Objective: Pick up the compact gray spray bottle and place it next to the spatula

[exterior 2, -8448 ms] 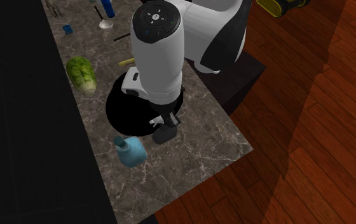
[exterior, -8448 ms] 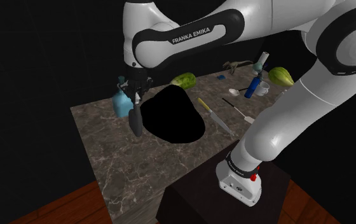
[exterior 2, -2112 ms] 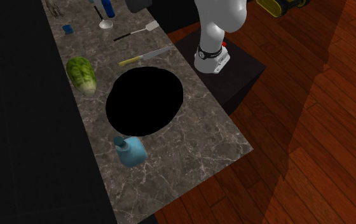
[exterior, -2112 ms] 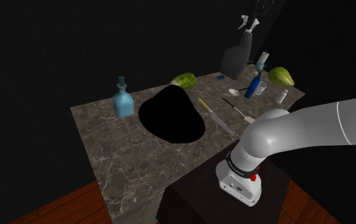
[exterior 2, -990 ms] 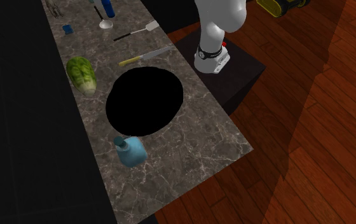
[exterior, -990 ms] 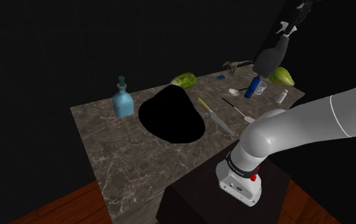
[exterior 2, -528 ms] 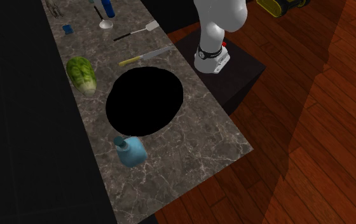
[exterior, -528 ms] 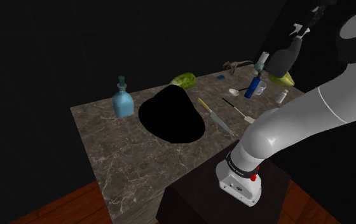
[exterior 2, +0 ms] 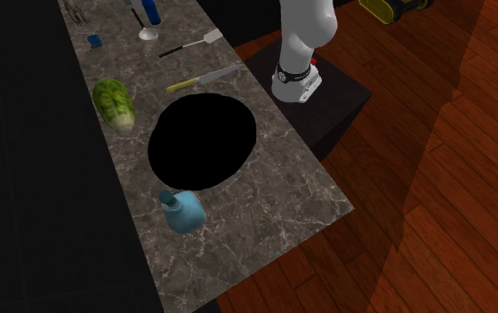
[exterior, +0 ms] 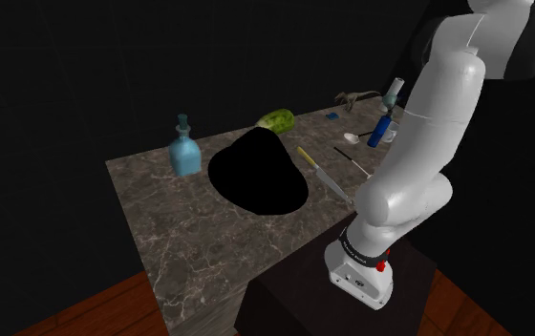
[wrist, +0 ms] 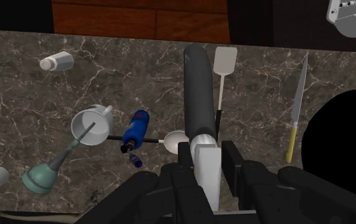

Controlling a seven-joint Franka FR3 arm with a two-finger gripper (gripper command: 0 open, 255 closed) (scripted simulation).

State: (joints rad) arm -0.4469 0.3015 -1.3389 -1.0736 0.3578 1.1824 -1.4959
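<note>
carry | end effector (wrist: pixel 207 158) clamped on bottle (wrist: pixel 198 89), held above bench (wrist: pixel 126 76) | over last second swung toward shoulder view's right, bottle now lined up just beside spatula (wrist: pixel 224 62) | transport looks nearly done; likely left: lower, release

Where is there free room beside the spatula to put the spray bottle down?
Bare counter lies between the spatula and the knife, and between the shaker and the held spray bottle. It is crowded around the cup, blue bottle and spoon.

Veined marble-look counter (wrist: pixel 138 70), glossy wooden floor (exterior 2: pixel 434 204), matt grey spray bottle (wrist: pixel 197 89)
</note>
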